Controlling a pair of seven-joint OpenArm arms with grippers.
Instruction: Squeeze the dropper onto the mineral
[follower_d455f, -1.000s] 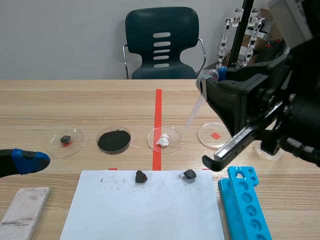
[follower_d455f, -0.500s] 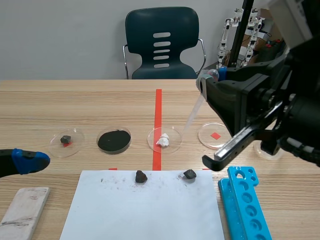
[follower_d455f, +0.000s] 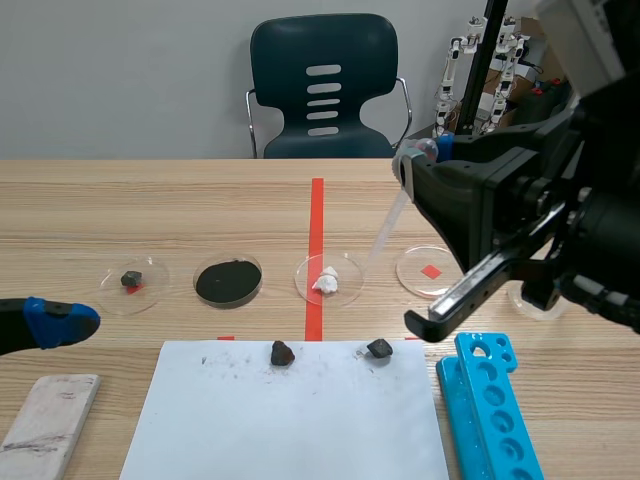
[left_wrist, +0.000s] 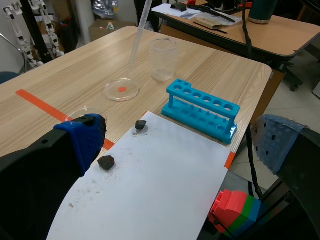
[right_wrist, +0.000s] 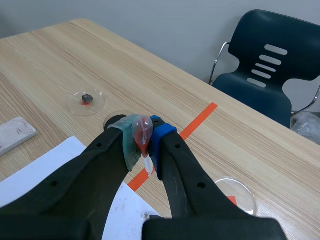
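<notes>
Slantwise, dropper tip down toward mineral

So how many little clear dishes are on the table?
4, in a row: dish with dark stone, dish of black powder, dish with white lump, empty dish. The right arm may hide more.

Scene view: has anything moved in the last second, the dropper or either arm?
Nothing visibly changed. The right gripper stays shut on the dropper, whose tip slants down toward the dish holding the white mineral. The left gripper stays open, well above the table's near left.
</notes>
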